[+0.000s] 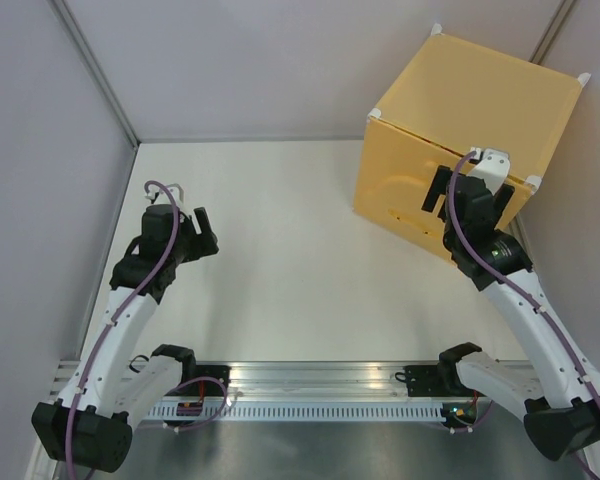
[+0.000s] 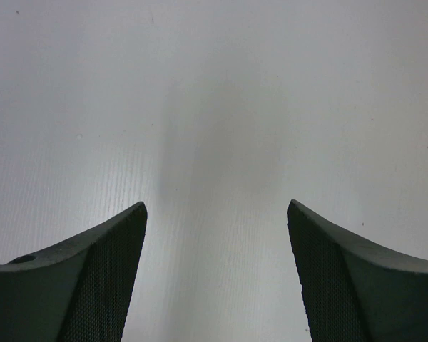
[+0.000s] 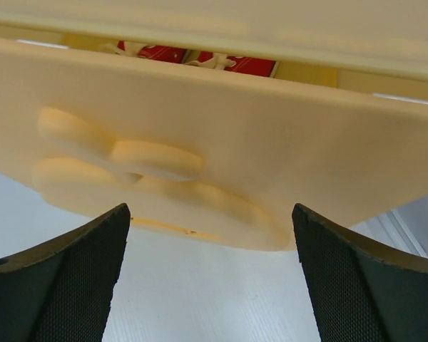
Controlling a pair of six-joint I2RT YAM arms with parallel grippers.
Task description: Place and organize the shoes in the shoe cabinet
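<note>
Here we are at the big yellow-orange plastic cube cabinet [image 1: 480, 100], sitting at the far right of the white tabletop [image 1: 280, 250]. The right arm's fingers [image 1: 440, 190] are spread wide, holding nothing, lined up right in front of the cabinet's door with the raised apple shape [image 3: 221, 142]. Whether they touch it, I can't tell.

And look through the slit above the door in the wrist view: red canvas sneakers with white laces [image 3: 235, 64], tucked inside! The dark loafers I can't spot anywhere, and no shoe shows outside the cabinet. So this reads like the closing stage, with the door nearly shut and a gap left.

Over on the left, the left arm's fingers [image 1: 206, 222] hang wide too, empty, above bare tabletop, well apart from the action.

To finish well, I'd press flat on the door panel near its free edge, gently and straight toward the cabinet, since a light plastic cube may slide. Bringing the fingers together first would give a firmer pushing face. Watch that no lace catches in the gap.
</note>
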